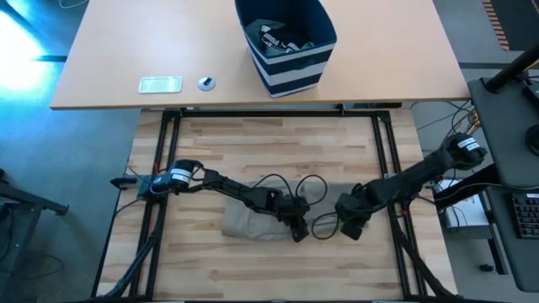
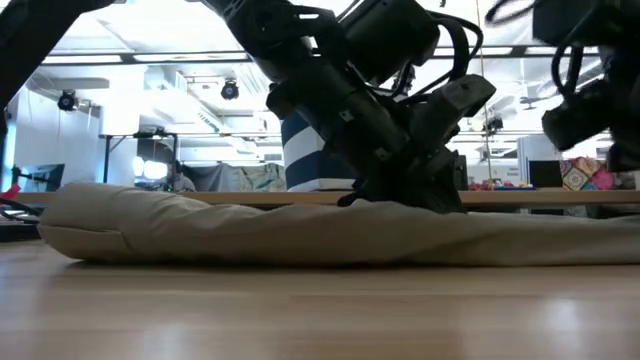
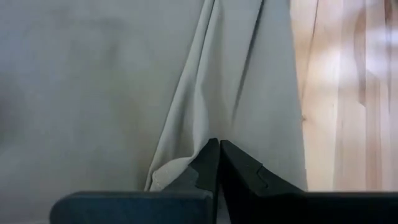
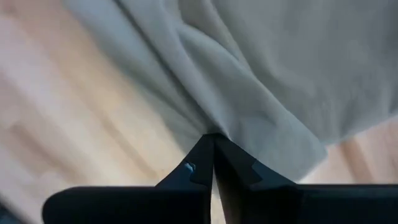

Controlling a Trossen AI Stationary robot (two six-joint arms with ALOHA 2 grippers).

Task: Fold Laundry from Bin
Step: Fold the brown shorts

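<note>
My left fingers, clenched, pinch a fold of the beige garment lying flat on the table — my right fingers pinch its hem likewise, presumably to fold it; bin sits beyond.

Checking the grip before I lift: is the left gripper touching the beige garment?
Touching. In the left wrist view the left gripper is shut with a fold of the beige garment pinched at its fingertips.
</note>
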